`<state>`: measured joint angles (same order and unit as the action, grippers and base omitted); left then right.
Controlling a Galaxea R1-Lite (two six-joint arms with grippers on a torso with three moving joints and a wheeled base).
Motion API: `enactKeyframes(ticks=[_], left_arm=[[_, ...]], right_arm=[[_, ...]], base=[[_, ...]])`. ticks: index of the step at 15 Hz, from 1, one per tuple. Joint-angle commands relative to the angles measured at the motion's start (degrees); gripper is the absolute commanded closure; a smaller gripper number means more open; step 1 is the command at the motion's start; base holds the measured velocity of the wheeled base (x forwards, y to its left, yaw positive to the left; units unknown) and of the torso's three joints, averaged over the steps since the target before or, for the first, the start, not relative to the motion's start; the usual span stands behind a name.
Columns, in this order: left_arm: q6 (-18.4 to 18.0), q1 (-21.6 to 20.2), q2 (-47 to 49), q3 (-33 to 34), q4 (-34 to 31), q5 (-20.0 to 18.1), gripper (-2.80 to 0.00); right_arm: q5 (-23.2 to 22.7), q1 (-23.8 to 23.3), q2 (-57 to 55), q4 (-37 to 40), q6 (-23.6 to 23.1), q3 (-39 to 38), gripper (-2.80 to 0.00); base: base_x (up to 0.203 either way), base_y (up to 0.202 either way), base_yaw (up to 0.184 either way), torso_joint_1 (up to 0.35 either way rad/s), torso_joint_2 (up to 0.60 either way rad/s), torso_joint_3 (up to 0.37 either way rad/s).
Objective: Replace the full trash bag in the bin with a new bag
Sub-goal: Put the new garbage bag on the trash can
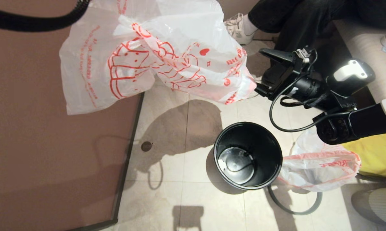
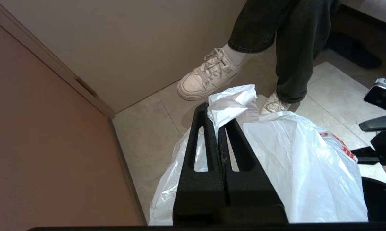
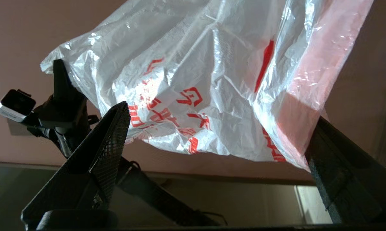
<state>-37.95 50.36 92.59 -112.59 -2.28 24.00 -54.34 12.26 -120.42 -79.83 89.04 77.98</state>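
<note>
Film of the new bag (image 1: 154,54), translucent whitish, red-printed, hangs crumpled above the bin (image 1: 248,156).

Two thin plastic bags with red print are in sight: one hanging in the air (image 1: 154,54) and one lying on the floor (image 1: 318,166). There is one round dark bin (image 1: 248,155) and one grey hoop (image 1: 295,205). Two white shoes (image 2: 209,75) show on one seated person.

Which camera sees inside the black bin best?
The head view: it looks straight down into the bin, showing its whole round opening and bare bottom, with no bag in it. The left wrist view catches only a dark sliver of the bin at the picture's edge, behind the hanging bag. The right wrist view doesn't show it.
</note>
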Motion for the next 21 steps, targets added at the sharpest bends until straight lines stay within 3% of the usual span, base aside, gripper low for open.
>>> enactKeyframes(ticks=[1, 4, 7, 12, 13, 16, 21], left_arm=[[-0.2, -0.05, -0.3, 0.0, -0.1, 0.17, 0.0], [-0.2, -0.09, -0.83, 0.0, -0.09, 0.17, 0.0], [-0.2, -0.26, -0.83, 0.0, -0.01, 0.17, 0.0], [-0.2, -0.17, -0.74, 0.0, -0.01, 0.08, 0.0], [-0.16, -0.17, -0.59, 0.0, -0.01, 0.08, 0.0], [-0.11, -0.17, -0.3, 0.0, -0.01, 0.08, 0.0], [-0.02, -0.09, 0.0, 0.04, -0.01, 0.08, 0.0]], right_arm=[[-1.43, 0.51, 0.12, -0.66, 1.26, -1.79, -2.8], [-1.99, 1.44, -0.43, -0.68, 1.4, -2.22, -2.8], [-5.56, 1.15, 0.74, 1.01, 1.38, -1.97, -2.8], [-5.6, 0.49, 1.87, -0.5, 1.31, -5.12, -2.8], [-5.6, 0.48, 2.31, -0.1, 1.34, -5.11, 0.0], [-7.34, 0.56, 3.96, 4.23, 1.4, -4.16, 0.0], [-7.62, 0.83, 4.65, 4.58, 1.4, -4.24, 0.0]], base=[[0.0, 0.0, 0.0, 0.0, 0.0, 0.0], [0.0, 0.0, 0.0, 0.0, 0.0, 0.0], [0.0, 0.0, 0.0, 0.0, 0.0, 0.0], [0.0, 0.0, 0.0, 0.0, 0.0, 0.0], [0.0, 0.0, 0.0, 0.0, 0.0, 0.0], [0.0, 0.0, 0.0, 0.0, 0.0, 0.0], [0.0, 0.0, 0.0, 0.0, 0.0, 0.0]])
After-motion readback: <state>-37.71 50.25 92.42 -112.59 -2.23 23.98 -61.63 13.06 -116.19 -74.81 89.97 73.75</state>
